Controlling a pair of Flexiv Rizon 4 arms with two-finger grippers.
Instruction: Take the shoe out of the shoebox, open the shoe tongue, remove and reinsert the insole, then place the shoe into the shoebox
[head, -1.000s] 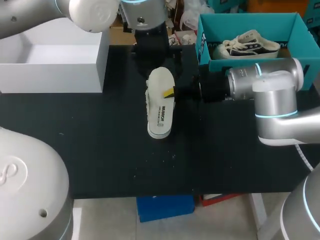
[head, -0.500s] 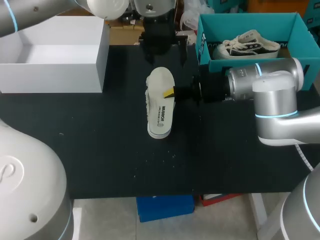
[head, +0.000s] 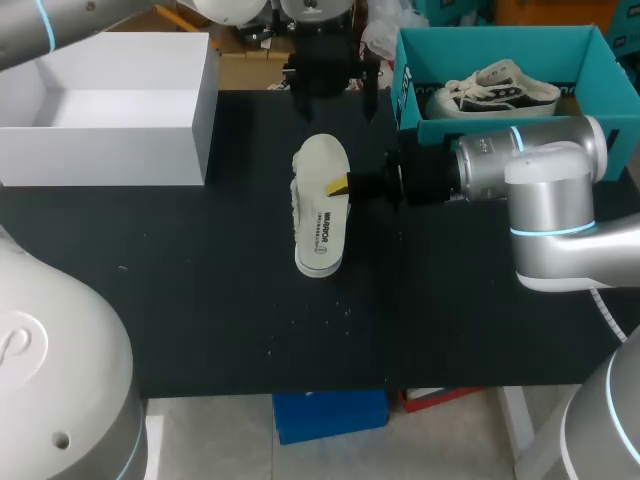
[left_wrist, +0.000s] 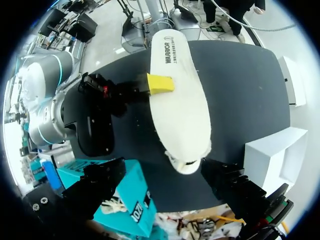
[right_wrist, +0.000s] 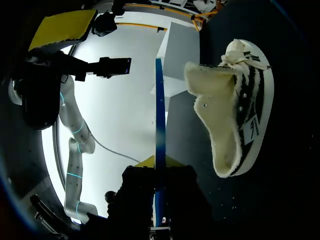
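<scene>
Left wrist view, item one: left gripper (left_wrist: 163, 181), jaws released and spread wide, nothing held. The broader end of the insole (left_wrist: 180, 102) lies just ahead of the gap, untouched. Probable reason for the spread: to take hold of that end.

Item two: right gripper (head: 340, 186), brought in level from the right, gripping the insole's edge near mid-length. It is closed on the insole. Probable purpose: to hold up the insole for the other arm.

Item three: sneaker, out of its box, standing on its sole near the middle of the black table (head: 200, 300), lengthwise away from the robot. Pale cream-white insole held above it, print at the narrower near end, the sneaker's laces toward the far end. The right wrist view adds dark stripes on the upper, a white rim and a rough cream face. Insole: out.

Item four: teal shoebox (head: 440, 130), far right corner, open, holding a second sneaker (head: 492, 88) of like pattern, well apart from the first. Judged the destination.

Item five: white box (head: 100, 155), far left, open, well apart from both grippers.

Task standing, judged: shoe taken out; return to the box not yet done.
</scene>
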